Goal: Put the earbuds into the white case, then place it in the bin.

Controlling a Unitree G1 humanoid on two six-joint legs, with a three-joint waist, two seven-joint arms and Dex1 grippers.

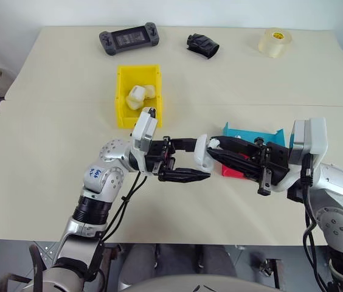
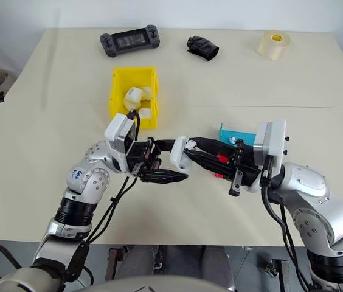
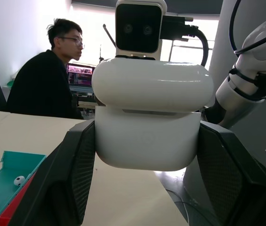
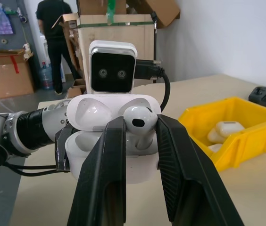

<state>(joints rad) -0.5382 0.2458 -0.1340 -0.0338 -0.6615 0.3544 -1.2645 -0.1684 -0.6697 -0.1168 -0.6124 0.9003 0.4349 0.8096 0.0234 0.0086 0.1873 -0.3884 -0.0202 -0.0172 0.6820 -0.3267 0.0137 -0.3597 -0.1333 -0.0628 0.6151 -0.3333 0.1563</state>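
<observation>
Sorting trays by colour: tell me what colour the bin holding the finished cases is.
Bright yellow; the bin shows best in the left eye view.

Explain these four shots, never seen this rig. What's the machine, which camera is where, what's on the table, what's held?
It is a humanoid robot with two arms. Two pictures come from its head, looking down at the table; the other two come from cameras on its wrists. The left end effector is shut on the white case, lid open. The right end effector pinches an earbud over the case. On the table: a yellow bin holding more white cases, a teal tray beside a red tray, a handheld console, a black object and a tape roll.
</observation>
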